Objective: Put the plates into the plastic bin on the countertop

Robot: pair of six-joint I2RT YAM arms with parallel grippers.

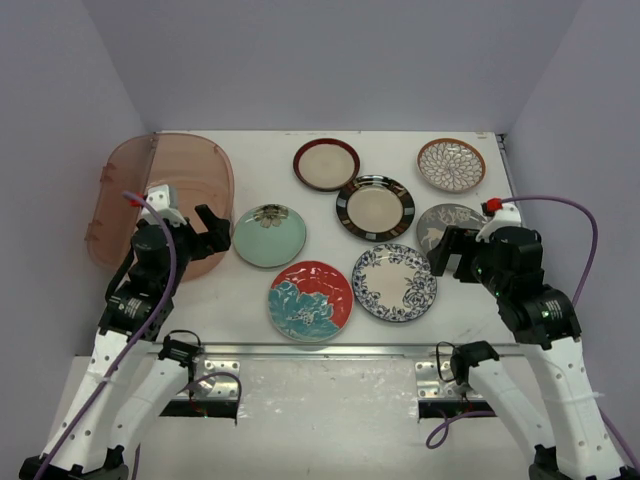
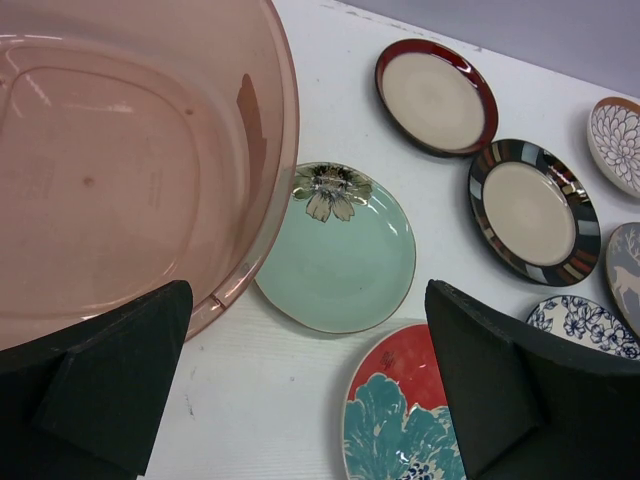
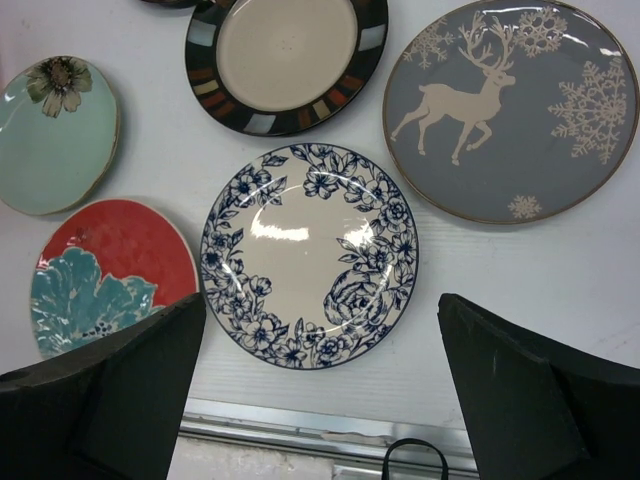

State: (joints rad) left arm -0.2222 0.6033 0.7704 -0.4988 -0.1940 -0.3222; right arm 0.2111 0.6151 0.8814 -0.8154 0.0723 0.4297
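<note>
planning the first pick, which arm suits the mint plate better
Left. The left gripper hangs open at the bin edge, with the mint plate just beside; the right gripper is over the blue plate, farther off.

No text can be read; faint marks inside the plastic bin (image 2: 120,190) are illegible.

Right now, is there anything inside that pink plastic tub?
Nothing shows inside the tub: its floor is bare, and the seven plates lie outside on the countertop. A finger of the left gripper covers the tub's near edge, so that strip cannot be checked.
</note>
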